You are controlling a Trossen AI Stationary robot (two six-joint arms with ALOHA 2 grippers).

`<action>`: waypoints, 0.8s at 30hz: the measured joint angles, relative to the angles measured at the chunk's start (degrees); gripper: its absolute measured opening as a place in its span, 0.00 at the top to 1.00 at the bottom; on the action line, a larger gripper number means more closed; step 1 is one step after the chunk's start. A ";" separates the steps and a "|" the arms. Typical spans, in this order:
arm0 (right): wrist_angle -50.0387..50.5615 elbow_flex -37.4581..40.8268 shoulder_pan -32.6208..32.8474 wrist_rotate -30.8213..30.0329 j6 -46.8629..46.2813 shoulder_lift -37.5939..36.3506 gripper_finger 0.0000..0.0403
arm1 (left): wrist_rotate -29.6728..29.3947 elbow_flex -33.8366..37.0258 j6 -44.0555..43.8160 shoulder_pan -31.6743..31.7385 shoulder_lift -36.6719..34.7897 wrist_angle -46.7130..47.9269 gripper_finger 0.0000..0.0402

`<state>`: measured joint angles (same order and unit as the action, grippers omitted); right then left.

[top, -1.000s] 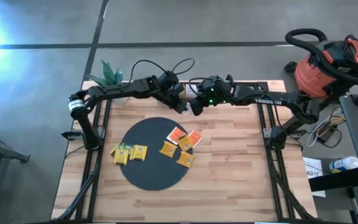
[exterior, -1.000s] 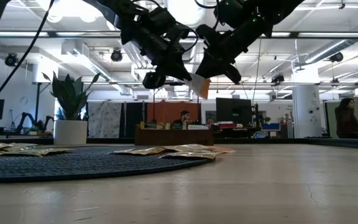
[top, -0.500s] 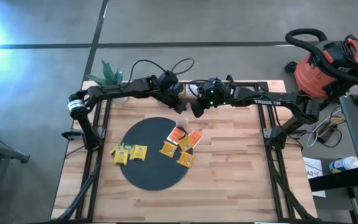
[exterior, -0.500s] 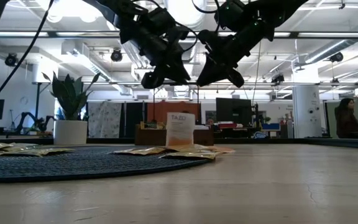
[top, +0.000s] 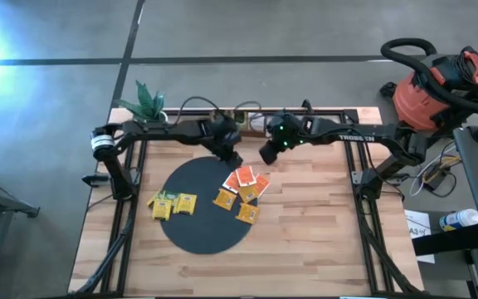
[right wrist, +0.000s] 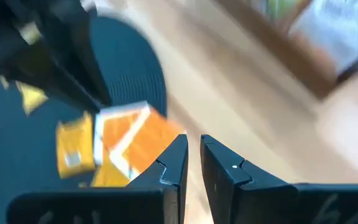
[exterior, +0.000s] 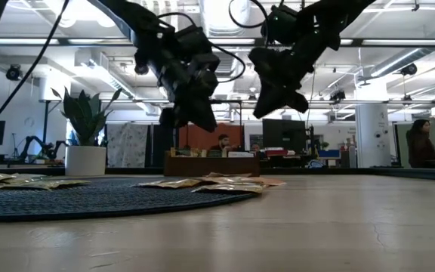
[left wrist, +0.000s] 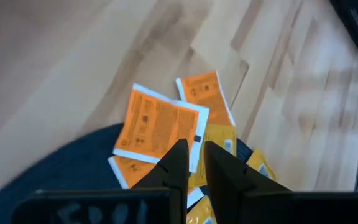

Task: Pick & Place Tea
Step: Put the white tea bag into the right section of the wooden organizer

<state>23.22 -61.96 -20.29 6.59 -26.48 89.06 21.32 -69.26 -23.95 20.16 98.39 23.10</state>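
**Fingers nearly closed and empty above the tea pile**

Our left fingers [left wrist: 191,163] stand with only a narrow gap and hold nothing; our right fingers [right wrist: 192,163] are equally narrow and also empty. Both hang above the far part of the surface [top: 305,241], just beyond the black round mat [top: 197,226], the left ones over its far edge and the right ones beside them.

We judge the task partly done. A cluster of tea packets [top: 241,193] lies at the mat's right edge: orange-red ones overlapping on top, yellow ones under and near them, some spilling onto the bare wood. Several more packets, yellow and green-and-yellow, rest at the mat's left edge. Beyond the fingers, at the far edge, a wooden tray [top: 251,123] is partly hidden by the arms, so we cannot tell how many packets remain there.

The packets look flat, small and square, with white-edged printed faces, lying loosely at angles.
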 joint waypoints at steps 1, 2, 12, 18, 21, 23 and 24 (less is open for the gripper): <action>1.54 0.30 0.39 0.58 0.83 0.00 0.89 | -0.16 1.30 -0.52 -0.34 0.00 -1.64 0.88; 2.74 0.70 0.67 1.73 1.47 0.00 0.89 | -0.21 2.50 -1.56 -0.53 0.00 -3.50 0.88; -0.76 6.39 2.30 14.26 5.72 0.61 0.89 | -0.91 8.48 -4.50 -2.25 2.13 -16.15 0.88; -4.06 9.67 5.99 15.06 6.62 0.66 0.89 | -5.09 7.79 -4.68 -5.13 7.39 -16.86 0.88; -8.11 11.23 7.42 14.89 3.97 0.68 0.89 | -6.98 7.35 -5.60 -5.34 8.90 -17.01 0.88; -11.50 12.15 8.06 14.83 3.17 0.68 0.88 | -7.47 7.35 -6.74 -5.22 9.37 -16.91 0.88; -12.75 12.58 8.43 14.60 3.13 0.68 0.87 | -7.85 7.35 -7.37 -5.21 9.31 -16.90 0.88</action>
<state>10.47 -49.39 -11.86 21.19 -23.35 89.73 13.47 -61.91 -31.32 14.95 107.70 6.20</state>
